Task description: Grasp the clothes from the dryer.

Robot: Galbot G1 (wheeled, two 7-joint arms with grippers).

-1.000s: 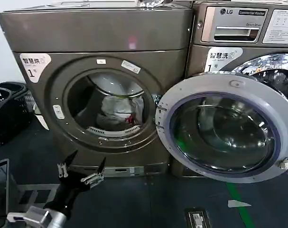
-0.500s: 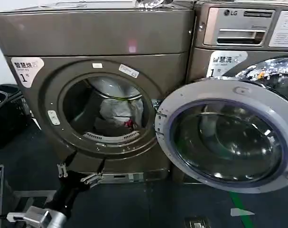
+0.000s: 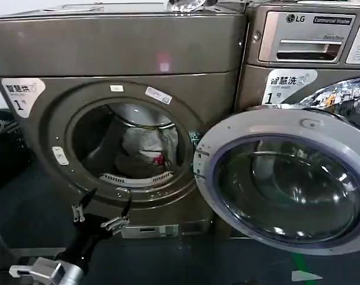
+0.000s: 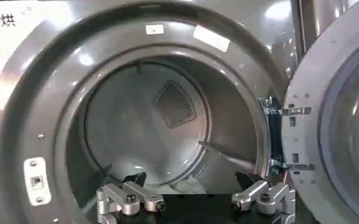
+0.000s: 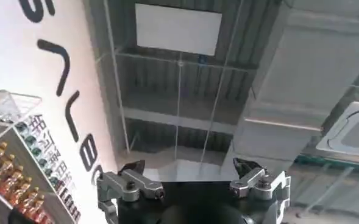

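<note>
The bronze-grey dryer [image 3: 120, 47] with a white "1" sticker stands at the left, its porthole uncovered. Its chrome-rimmed glass door [image 3: 227, 127] is swung wide to the right. Inside the drum lie the clothes [image 3: 145, 144], a white bundle with a bit of red. My left gripper [image 3: 111, 197] hangs open just below and in front of the porthole's lower rim, holding nothing. In the left wrist view this gripper [image 4: 191, 178] faces into the drum, and a white edge of the clothes [image 4: 186, 184] shows low between its fingers. My right gripper [image 5: 190, 164] is open and empty, pointing up at a ceiling.
The LG-marked machine [image 3: 298, 35] stands right beside the dryer, and the open door covers its lower front. A black basket [image 3: 2, 142] sits on the dark floor at the far left. A shelf of bottles [image 5: 14, 176] appears in the right wrist view.
The dryer has grown larger in the head view, and its opening now sits closer above my left gripper. The left gripper stays open.
</note>
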